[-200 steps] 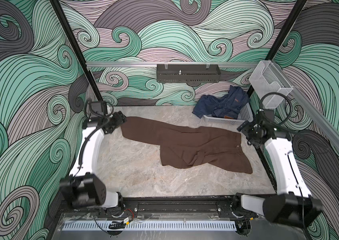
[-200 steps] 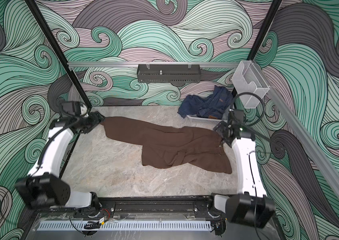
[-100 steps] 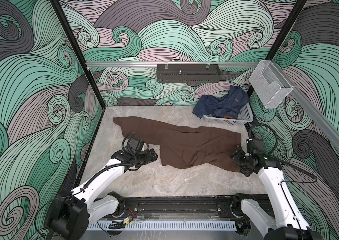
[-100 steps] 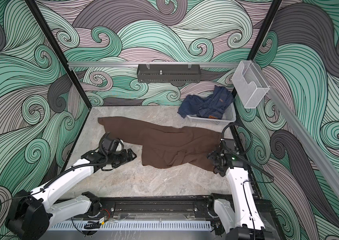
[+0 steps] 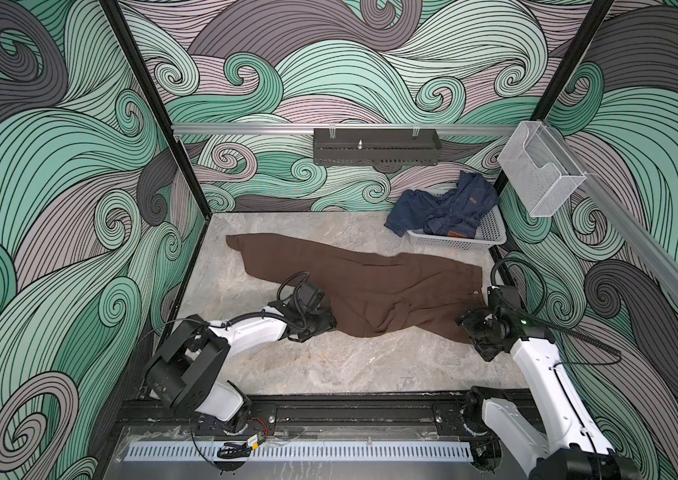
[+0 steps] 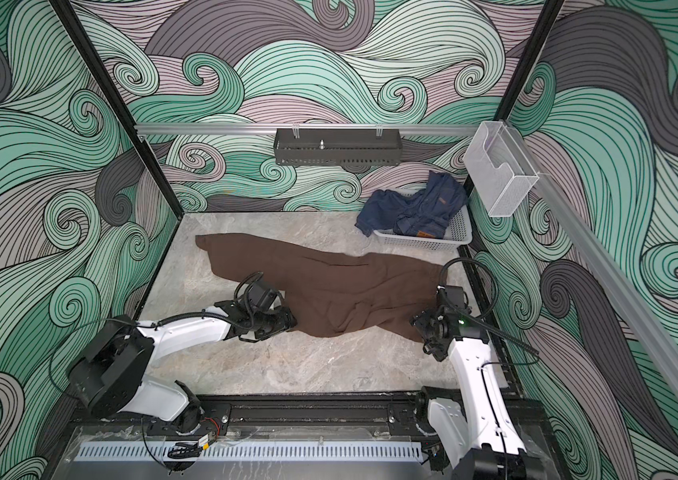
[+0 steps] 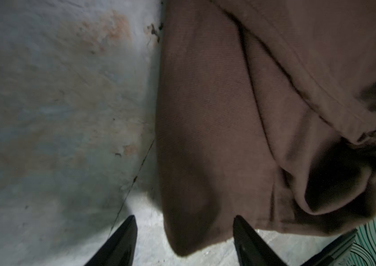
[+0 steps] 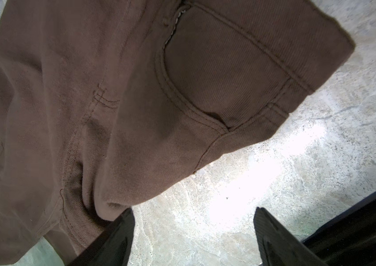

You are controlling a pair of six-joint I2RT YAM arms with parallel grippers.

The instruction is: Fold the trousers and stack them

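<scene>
1. In both top views the trousers (image 5: 370, 286) lie flat on the surface (image 5: 329, 365). The long axis runs slantwise from the far-left corner toward the right edge. The waist points at the right edge. One leg reaches the far-left corner, and the other kinks off toward the near edge, so the legs aren't lined up. Folding from here would probably come out crooked. The left gripper (image 5: 329, 323) sits at the kinked leg's end and the right gripper (image 5: 469, 328) at the waist's near corner. Denim (image 5: 449, 208) fills the basket (image 5: 495, 239) in the far-right corner.

2. In the left wrist view, the left gripper (image 7: 184, 217) has its jaws fairly wide, with the hem corner between them and nothing pinched. The leg opening gapes right beside it, so a close might catch only one layer and the leg would peel open on a lift.

3. In the right wrist view, the right gripper (image 8: 193, 209) is spread wide over mostly bare surface, with one finger at the cloth edge. It looks likely to nip a sliver or miss, and then the waist would slip out.
</scene>
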